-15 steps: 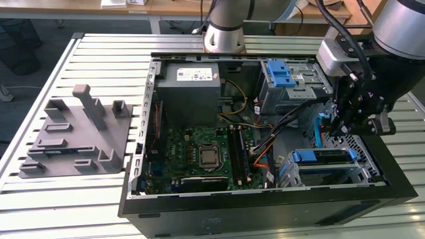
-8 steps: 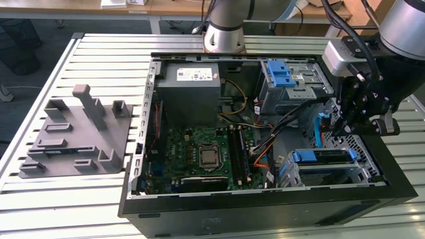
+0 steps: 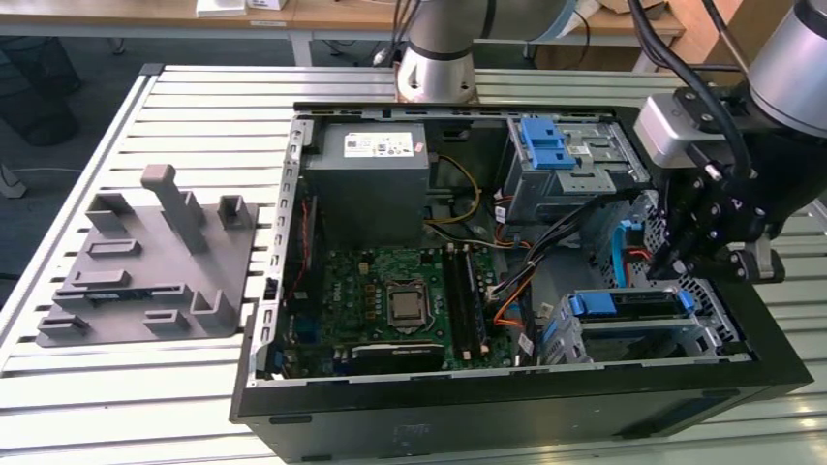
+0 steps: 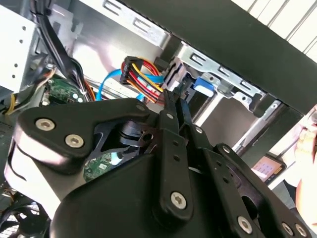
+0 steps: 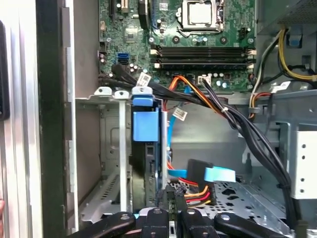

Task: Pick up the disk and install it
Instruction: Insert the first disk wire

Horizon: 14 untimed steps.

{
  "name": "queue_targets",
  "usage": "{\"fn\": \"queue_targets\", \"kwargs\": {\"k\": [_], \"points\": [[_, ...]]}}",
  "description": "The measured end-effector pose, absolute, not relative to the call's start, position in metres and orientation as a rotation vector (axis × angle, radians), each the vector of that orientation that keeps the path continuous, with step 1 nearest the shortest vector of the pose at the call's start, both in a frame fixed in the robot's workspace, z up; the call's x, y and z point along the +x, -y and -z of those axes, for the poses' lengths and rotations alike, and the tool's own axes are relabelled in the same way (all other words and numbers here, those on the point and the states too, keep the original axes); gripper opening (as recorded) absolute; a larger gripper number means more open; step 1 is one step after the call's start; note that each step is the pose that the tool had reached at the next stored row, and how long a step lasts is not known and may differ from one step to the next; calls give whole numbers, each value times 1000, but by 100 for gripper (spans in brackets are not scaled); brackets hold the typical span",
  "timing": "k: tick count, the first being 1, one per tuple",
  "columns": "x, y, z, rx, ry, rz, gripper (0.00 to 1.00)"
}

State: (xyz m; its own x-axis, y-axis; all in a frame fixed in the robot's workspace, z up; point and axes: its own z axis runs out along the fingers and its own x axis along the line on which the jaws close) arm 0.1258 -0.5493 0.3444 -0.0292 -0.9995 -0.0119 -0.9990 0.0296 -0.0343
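The disk [image 3: 629, 306] sits edge-up in the drive cage at the case's front corner, on the exterior view's right, its blue bracket [image 5: 146, 120] facing out. In the first wrist view the disk [image 5: 143, 163] stands upright between the cage's metal walls. My gripper [image 3: 669, 269] hangs just above and behind that cage. Its thin black fingers [image 4: 169, 115] are nearly closed, most likely with something thin between them. The gripper [image 4: 173, 95] tip lies close beside a plug with red, yellow and black wires [image 4: 140, 78]. In the first wrist view the gripper [image 5: 171, 194] is next to the same plug [image 5: 194, 192].
The open black case [image 3: 517, 417] holds a motherboard [image 3: 387, 300], a grey power-supply box [image 3: 368, 170] and an upper bay with a blue bracket [image 3: 549, 145]. Black cable bundles [image 5: 247, 134] cross beside the cage. A grey fixture plate [image 3: 142, 262] lies on the exterior view's left. A hand [image 4: 308, 148] shows outside the case.
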Motion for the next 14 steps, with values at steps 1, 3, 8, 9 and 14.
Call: {"fn": "queue_targets", "kwargs": {"k": [1, 3, 8, 9, 14], "points": [[126, 550, -344, -2168, -2232, 22, 16], [126, 551, -342, -2173, -2238, 11, 16], [126, 554, -339, -2179, -2249, -8, 16], [127, 555, -339, -2178, -2250, -8, 16], [128, 557, -337, -2172, -2255, -8, 16]]}}
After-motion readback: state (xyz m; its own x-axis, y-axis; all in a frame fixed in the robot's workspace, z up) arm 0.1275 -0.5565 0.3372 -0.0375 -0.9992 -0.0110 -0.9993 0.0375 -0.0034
